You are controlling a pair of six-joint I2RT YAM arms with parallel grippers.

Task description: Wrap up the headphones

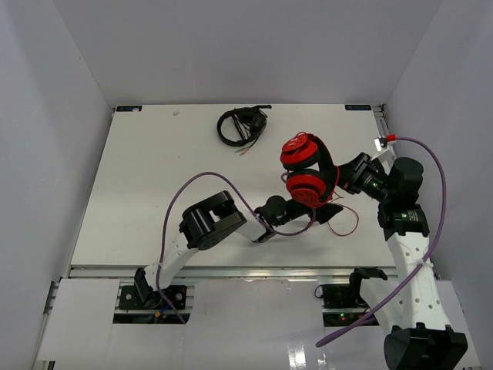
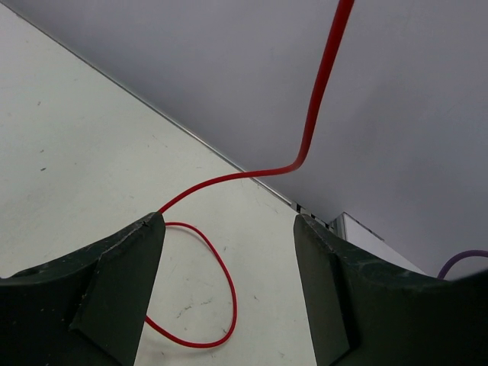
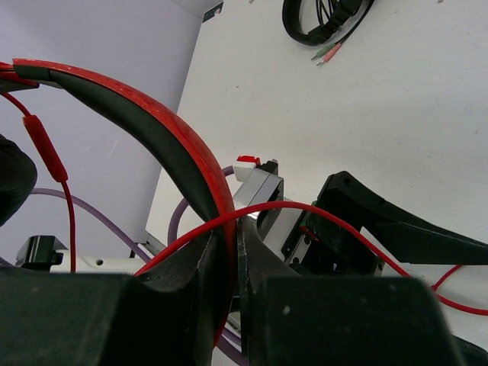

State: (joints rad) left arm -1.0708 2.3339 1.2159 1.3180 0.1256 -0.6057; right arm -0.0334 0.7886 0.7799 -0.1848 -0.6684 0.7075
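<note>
The slack cable could be slipping away from the left tool, which is standing wide open and gripping nothing. The cord is crossing ahead of its fingers, seemingly not touching them. The right tool is pinching shut on the headband, holding the headphones over the right side of the desk. A snagging cord could be twisting them loose.

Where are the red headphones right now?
In the top view, the red headphones are right of centre, headband clamped in the jaws of the right gripper, with the open left gripper just below and the black headphones farther back.
</note>
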